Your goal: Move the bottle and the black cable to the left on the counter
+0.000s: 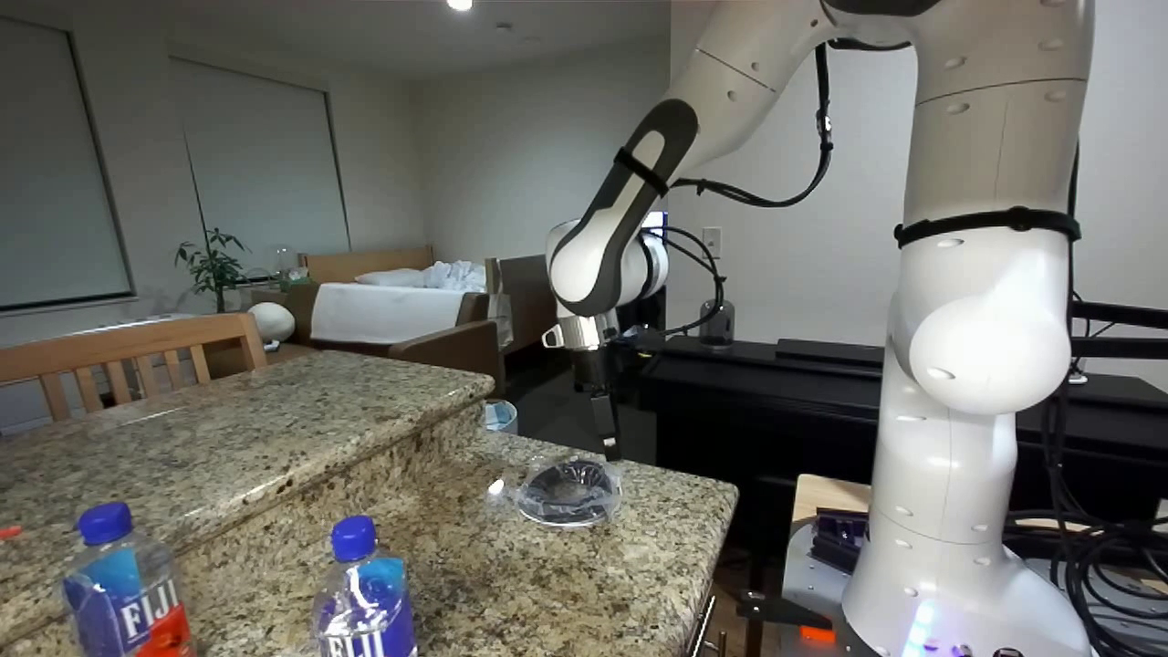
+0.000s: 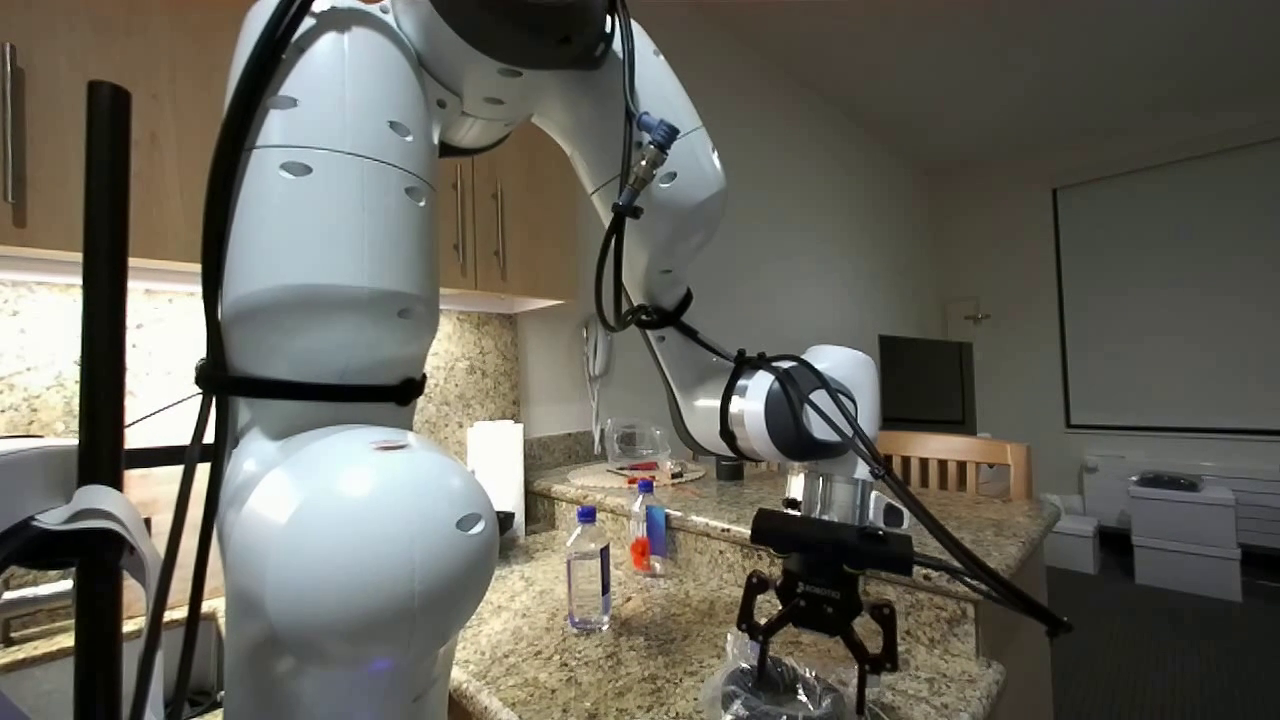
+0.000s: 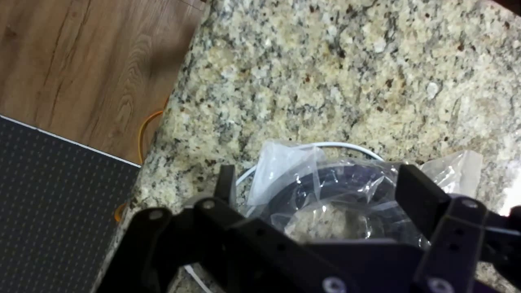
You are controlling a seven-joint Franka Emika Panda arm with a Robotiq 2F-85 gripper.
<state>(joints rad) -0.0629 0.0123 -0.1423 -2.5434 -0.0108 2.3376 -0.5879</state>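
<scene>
In the wrist view, the fingers (image 3: 419, 199) stand apart on either side of the bagged cable (image 3: 346, 179) on the worktop (image 3: 305, 81), so grasping likely requires descent before closure.

Granite counter (image 1: 547, 584) with 2 bottles (image 2: 589, 580), bagged black cable (image 3: 350, 175), white cord (image 3: 342, 145)

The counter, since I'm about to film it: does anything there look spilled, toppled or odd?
Slightly odd: a white cord pokes out from under the bagged black cable, perhaps a stray. I see no spill.
</scene>
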